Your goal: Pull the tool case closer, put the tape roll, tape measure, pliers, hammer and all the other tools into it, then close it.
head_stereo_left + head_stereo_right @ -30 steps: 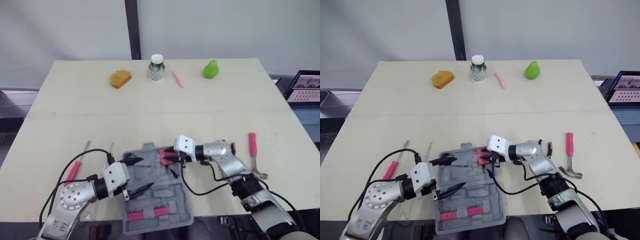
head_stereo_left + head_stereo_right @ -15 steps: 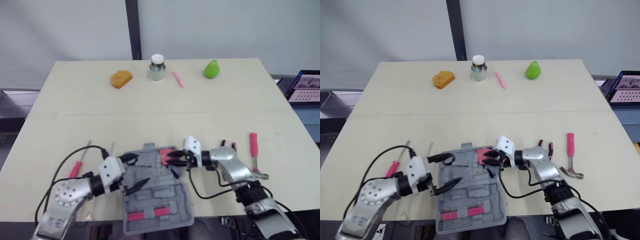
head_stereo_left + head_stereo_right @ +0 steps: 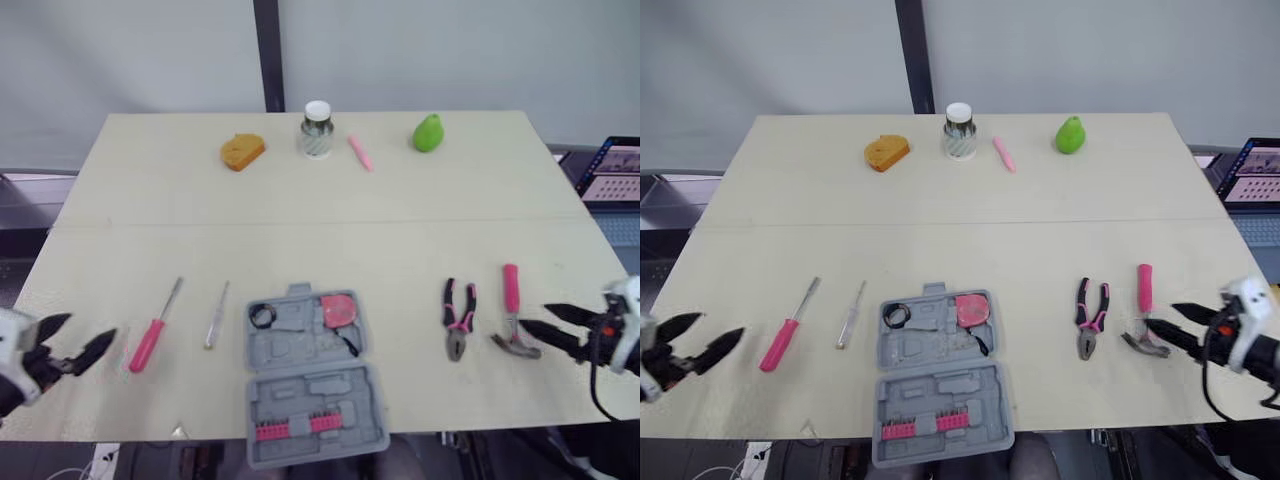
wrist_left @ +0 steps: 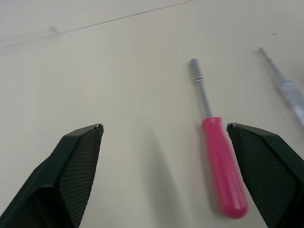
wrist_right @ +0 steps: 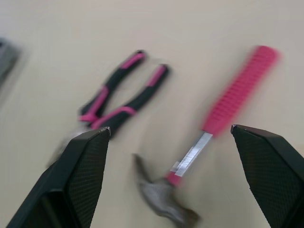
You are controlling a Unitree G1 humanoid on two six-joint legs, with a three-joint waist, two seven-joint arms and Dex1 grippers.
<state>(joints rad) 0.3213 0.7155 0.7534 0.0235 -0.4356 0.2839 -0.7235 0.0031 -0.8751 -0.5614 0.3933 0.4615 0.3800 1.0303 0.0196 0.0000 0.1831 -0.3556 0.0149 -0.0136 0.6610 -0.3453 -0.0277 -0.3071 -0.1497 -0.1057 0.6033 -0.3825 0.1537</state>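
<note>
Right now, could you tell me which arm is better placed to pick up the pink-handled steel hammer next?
Right. The open right hand sits just beside the pink-handled steel hammer, aimed at its head. The left hand is far across on the other side, by the pink-handled screwdriver.

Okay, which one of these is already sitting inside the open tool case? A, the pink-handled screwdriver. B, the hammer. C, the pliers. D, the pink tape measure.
D: the pink tape measure lies in a compartment of the open tool case, while the hammer, pliers and pink-handled screwdriver lie on the table beside it.
</note>
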